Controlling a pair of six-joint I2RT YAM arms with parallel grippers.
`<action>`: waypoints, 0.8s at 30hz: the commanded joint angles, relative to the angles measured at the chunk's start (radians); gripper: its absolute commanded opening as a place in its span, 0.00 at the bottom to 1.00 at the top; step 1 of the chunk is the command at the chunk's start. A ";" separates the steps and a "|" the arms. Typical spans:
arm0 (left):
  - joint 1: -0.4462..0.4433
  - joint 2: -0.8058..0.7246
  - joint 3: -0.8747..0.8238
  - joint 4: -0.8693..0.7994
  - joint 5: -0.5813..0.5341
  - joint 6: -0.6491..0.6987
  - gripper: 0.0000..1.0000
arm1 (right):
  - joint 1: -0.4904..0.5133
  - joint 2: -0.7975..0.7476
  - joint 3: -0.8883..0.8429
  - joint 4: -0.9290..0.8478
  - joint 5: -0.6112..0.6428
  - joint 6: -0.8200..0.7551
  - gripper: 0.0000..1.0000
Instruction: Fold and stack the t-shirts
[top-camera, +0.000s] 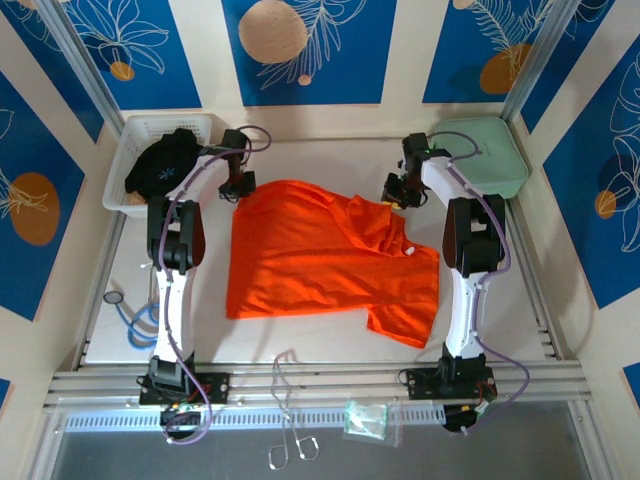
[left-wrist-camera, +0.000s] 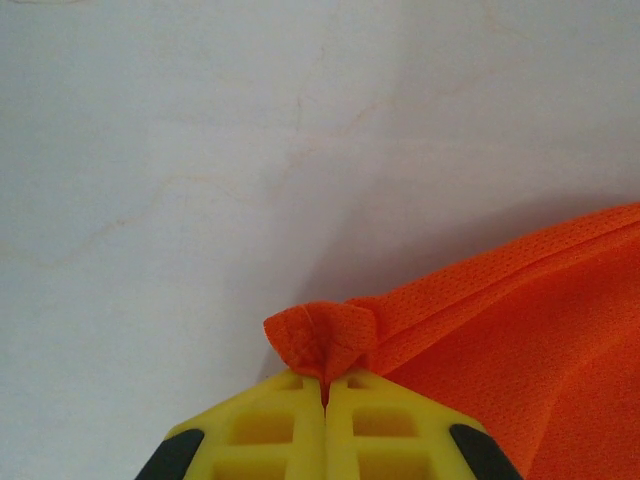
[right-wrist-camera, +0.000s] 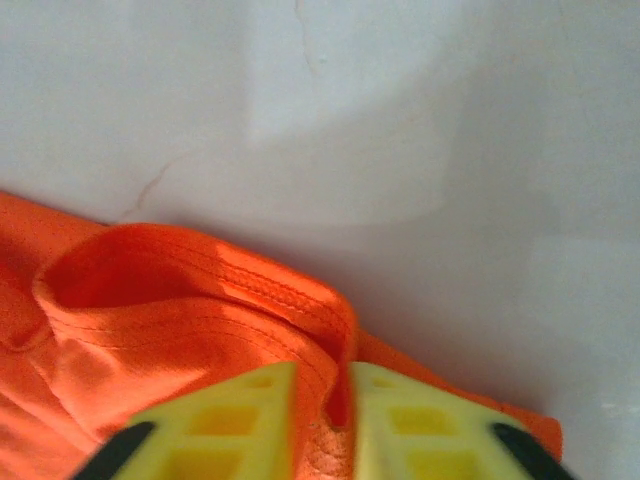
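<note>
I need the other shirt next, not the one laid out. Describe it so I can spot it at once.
Look to the far left corner of the table, where a white basket stands. The black garment lies bunched inside it, beyond the spread orange t-shirt. It is the only dark fabric, with a small pale star-like mark.

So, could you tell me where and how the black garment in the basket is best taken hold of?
I would take the black garment by the top of its bunched heap, coming straight down from above. It lies crumpled inside the white basket, whose walls likely block a sideways approach, and no hem or corner shows clearly enough to aim at.
</note>
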 joint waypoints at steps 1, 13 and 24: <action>0.009 -0.057 -0.022 0.006 0.029 0.013 0.00 | 0.005 0.010 0.047 -0.045 -0.036 -0.004 0.13; 0.009 -0.281 -0.041 -0.021 0.076 -0.006 0.00 | -0.002 -0.320 -0.018 -0.058 -0.041 -0.020 0.00; 0.009 -0.686 0.003 -0.255 0.096 0.041 0.00 | 0.026 -0.929 -0.146 -0.094 0.034 -0.189 0.00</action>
